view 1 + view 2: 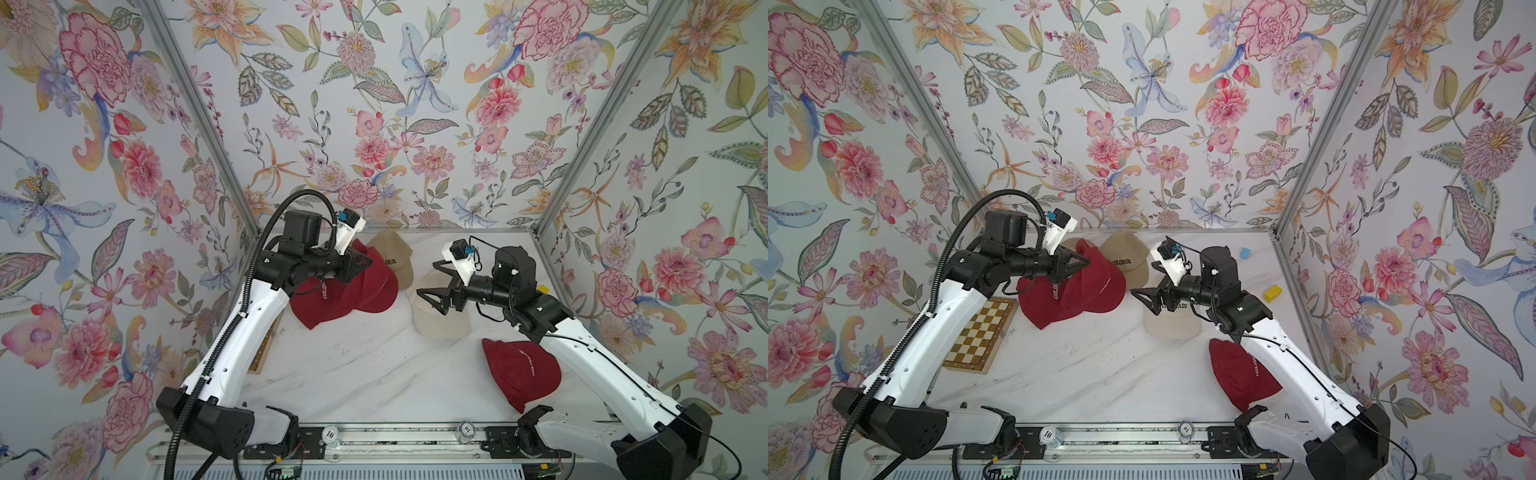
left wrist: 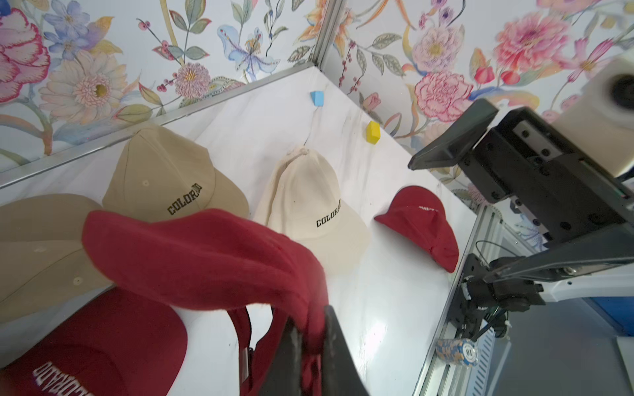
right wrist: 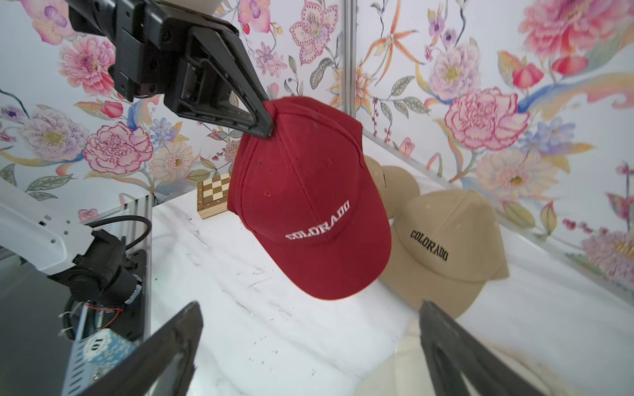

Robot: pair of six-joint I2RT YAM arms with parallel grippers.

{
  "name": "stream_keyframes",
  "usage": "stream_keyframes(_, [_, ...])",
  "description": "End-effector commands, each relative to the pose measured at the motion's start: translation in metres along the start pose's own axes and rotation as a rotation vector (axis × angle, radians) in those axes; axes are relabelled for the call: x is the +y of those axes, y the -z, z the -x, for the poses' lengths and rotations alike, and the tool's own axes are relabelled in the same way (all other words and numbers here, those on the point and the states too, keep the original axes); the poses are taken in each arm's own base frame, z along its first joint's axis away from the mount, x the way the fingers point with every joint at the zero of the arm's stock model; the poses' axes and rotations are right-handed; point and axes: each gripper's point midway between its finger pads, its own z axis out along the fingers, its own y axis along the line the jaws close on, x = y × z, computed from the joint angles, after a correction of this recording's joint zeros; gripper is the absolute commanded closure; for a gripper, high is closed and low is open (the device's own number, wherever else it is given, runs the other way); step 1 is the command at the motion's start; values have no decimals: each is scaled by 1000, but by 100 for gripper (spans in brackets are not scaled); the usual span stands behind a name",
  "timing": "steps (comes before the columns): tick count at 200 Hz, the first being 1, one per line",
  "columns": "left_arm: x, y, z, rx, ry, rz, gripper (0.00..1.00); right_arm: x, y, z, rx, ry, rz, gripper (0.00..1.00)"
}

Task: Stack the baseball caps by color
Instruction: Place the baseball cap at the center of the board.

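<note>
Left hand (image 3: 267, 129): clamped on dark red cap (image 3: 308, 205), at its rear edge.
Right hand (image 1: 426, 278): spread wide, empty.
Handling: probably light and floppy; brim likely the firmest hold.

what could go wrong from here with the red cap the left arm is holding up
The left gripper pinches the held red cap only at its rear edge, so it may slip or swing. It hangs close beside a tan cap, so it could land partly on tan rather than on the red cap below.
</note>
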Motion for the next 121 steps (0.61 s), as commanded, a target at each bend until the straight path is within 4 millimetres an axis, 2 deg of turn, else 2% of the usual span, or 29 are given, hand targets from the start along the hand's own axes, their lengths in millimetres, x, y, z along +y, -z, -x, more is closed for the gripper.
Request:
stream_keyframes(1, [-5,-1,-13,106,-44,60,100,1,-15,16,-47,176,-52,1])
stream_keyframes(8, [-9,-3,-12,114,-52,61,100,-1,-20,18,-48,195,-59,1])
stream_keyframes(13, [-12,-5,-11,118,-58,58,100,10,-26,20,-52,214,-33,1])
stream_keyframes(24, [-18,-8,-9,124,-68,52,100,14,-35,22,-53,239,-24,1])
stream_keyframes(53, [-29,-12,-2,120,-84,39,100,21,-45,31,-86,275,3,2])
stream_keyframes(89, [-45,-19,0,130,-102,-6,100,24,-53,33,-102,285,25,10])
stream_keyframes(121, [-52,-24,1,134,-113,-28,100,23,-62,32,-104,277,33,22])
